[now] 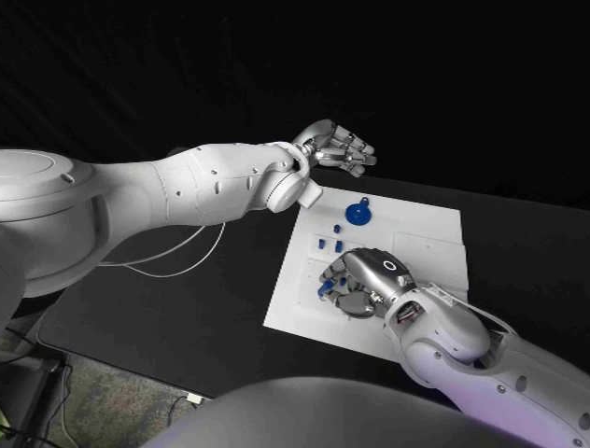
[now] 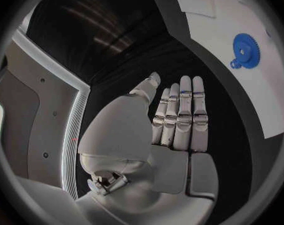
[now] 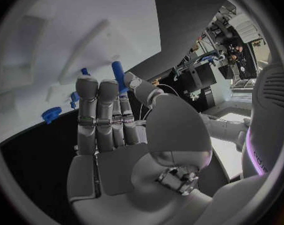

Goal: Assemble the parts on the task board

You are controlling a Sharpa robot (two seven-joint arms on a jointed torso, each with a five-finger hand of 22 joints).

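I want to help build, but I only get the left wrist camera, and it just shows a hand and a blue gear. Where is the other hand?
Observer: The right hand is low over the near end of the task board.
Operator: Is it holding something?
Observer: A blue peg stands right between its thumb and fingers. I can't tell if it is gripped.
Operator: Are there more blue bits besides my blue gear?
Observer: Yes, small blue pegs stand on the board between that gear and the right hand.
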